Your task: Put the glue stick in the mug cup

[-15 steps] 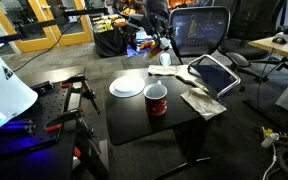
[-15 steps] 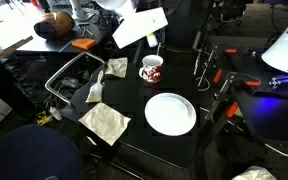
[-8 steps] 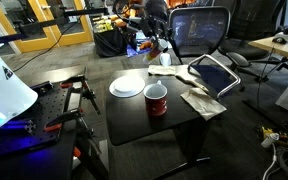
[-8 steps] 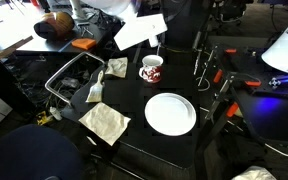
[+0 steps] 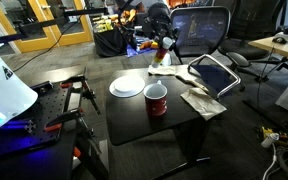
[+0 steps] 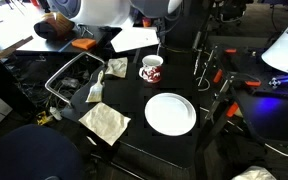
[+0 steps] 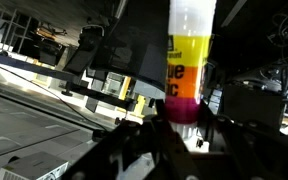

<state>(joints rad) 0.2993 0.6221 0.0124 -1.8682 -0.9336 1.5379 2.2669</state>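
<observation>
One glue stick [image 7: 189, 60] sits clamped between the jaws of the gripper [image 7: 184, 128], held high and to one side of the red mug [image 5: 156, 100]. The carrying step appears to be in hand. The next move calls for centring over the mug's mouth, lowering and releasing.

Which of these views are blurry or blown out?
Wrist view: the yellow and purple glue stick is soft and its pale top blown out, the pincer below it a dark silhouette. In both exterior views the room is dim, yet the red cylindrical mug reads clearly.
</observation>
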